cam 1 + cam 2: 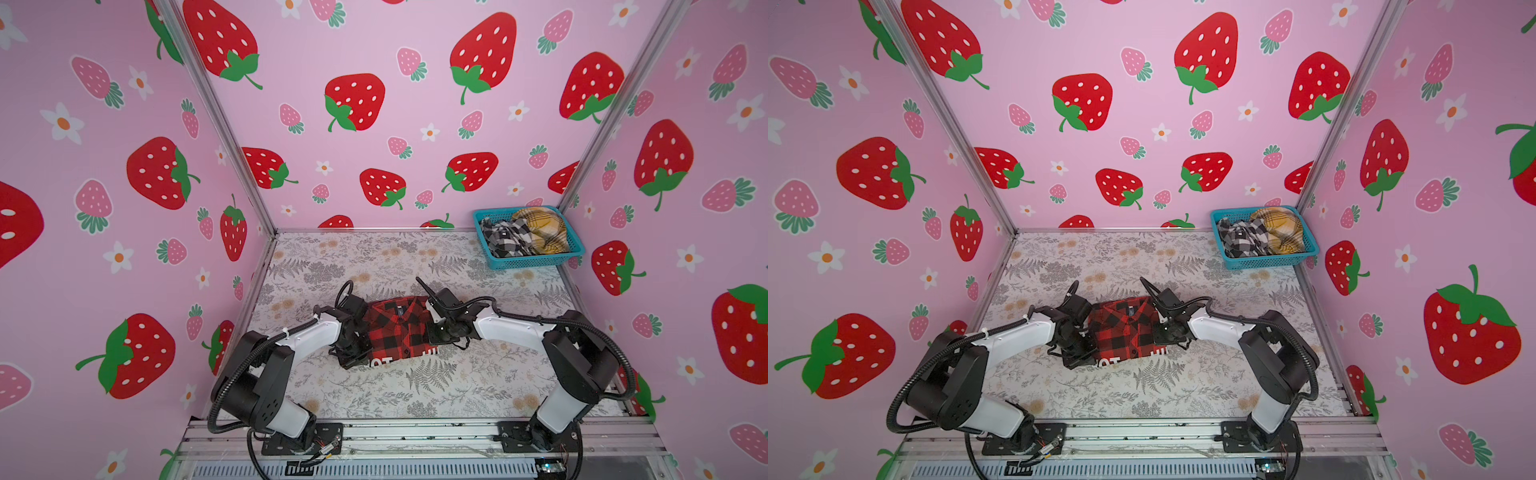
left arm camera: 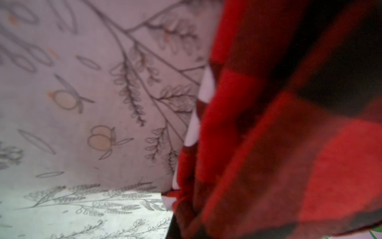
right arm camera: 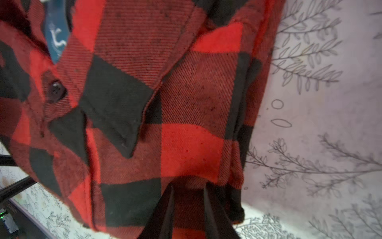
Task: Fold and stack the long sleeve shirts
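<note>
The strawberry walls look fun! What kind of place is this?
Probably a robot practice booth: two robot arms bolted to a metal rail, strawberry-print panels on aluminium posts, a turquoise basket of plaid shirts.

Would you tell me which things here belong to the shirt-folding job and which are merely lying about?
Job: red-and-black shirt.
Lying about: turquoise basket, merely holding two shirts; floral table cover.

Place: we read this as a robotics lab booth.
Walls: we see strawberry-print panels [image 1: 374, 50] in aluminium framing [image 1: 224, 124].
Surface: we see a leaf-print tabletop [image 1: 374, 266].
Machines: we see the left arm [image 1: 309, 336] and right arm [image 1: 511, 328] bolted to a metal rail [image 1: 415, 434].
</note>
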You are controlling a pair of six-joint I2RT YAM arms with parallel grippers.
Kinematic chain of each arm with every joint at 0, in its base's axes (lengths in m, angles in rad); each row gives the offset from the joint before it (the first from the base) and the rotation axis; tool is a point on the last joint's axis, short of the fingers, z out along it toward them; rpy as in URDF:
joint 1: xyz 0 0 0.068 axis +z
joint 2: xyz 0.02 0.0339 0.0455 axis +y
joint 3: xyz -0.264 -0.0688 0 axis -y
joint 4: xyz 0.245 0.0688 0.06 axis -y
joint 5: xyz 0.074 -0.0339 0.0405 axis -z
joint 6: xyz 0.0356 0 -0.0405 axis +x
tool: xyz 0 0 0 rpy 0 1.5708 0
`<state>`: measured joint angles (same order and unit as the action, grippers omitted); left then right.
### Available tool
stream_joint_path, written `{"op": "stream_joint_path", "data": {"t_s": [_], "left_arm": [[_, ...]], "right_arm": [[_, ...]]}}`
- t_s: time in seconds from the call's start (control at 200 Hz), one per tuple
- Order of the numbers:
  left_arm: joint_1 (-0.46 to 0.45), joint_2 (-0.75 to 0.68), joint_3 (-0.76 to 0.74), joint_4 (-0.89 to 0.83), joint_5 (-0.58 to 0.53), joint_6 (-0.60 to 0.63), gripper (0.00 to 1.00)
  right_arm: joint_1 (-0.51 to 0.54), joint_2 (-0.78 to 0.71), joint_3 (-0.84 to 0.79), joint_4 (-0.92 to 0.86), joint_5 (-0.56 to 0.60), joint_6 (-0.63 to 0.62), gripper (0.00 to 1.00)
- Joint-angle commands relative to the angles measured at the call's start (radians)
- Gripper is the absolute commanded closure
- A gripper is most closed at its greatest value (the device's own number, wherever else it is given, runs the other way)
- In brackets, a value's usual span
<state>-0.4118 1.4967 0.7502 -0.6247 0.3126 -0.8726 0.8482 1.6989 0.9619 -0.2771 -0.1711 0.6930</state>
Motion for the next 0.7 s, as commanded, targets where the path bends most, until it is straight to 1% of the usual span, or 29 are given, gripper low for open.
{"op": "stream_joint_path", "data": {"t_s": [0.0, 0.065, 0.14, 0.15, 0.185, 0.245, 0.325, 0.385, 0.525, 0.54, 0.57, 0.695], "left_arm": [[0.050, -0.031, -0.029, -0.041, -0.037, 0.003, 0.98], [0.071, -0.051, 0.019, -0.078, -0.047, 0.025, 0.96], [0.078, -0.062, 0.115, -0.126, -0.070, 0.045, 0.95], [0.077, -0.061, 0.127, -0.128, -0.070, 0.048, 0.92], [0.078, -0.055, 0.175, -0.135, -0.070, 0.054, 0.90], [0.075, -0.025, 0.246, -0.134, -0.064, 0.062, 0.90], [0.074, 0.034, 0.316, -0.124, -0.052, 0.075, 0.92], [0.077, 0.075, 0.346, -0.110, -0.057, 0.082, 0.93], [0.106, 0.165, 0.377, -0.070, -0.053, 0.092, 0.93], [0.110, 0.176, 0.380, -0.066, -0.053, 0.094, 0.98], [0.119, 0.198, 0.384, -0.061, -0.052, 0.097, 0.99], [0.153, 0.271, 0.393, -0.018, -0.054, 0.108, 1.00]], "right_arm": [[0.003, 0.003, 0.019, -0.005, -0.006, 0.006, 0.72], [0.005, -0.001, 0.053, -0.048, 0.015, -0.007, 0.73], [0.006, -0.025, 0.095, -0.116, 0.060, -0.027, 0.73], [0.006, -0.028, 0.099, -0.124, 0.068, -0.028, 0.73], [0.006, -0.040, 0.116, -0.144, 0.085, -0.032, 0.72], [0.004, -0.052, 0.145, -0.165, 0.107, -0.039, 0.72], [-0.002, -0.039, 0.183, -0.172, 0.102, -0.047, 0.72], [-0.005, -0.015, 0.211, -0.164, 0.090, -0.048, 0.73], [-0.020, 0.061, 0.269, -0.120, 0.059, -0.049, 0.74], [-0.023, 0.070, 0.274, -0.116, 0.051, -0.049, 0.74], [-0.031, 0.091, 0.287, -0.110, 0.038, -0.048, 0.74], [-0.051, 0.173, 0.343, -0.095, 0.019, -0.053, 0.75]]}}
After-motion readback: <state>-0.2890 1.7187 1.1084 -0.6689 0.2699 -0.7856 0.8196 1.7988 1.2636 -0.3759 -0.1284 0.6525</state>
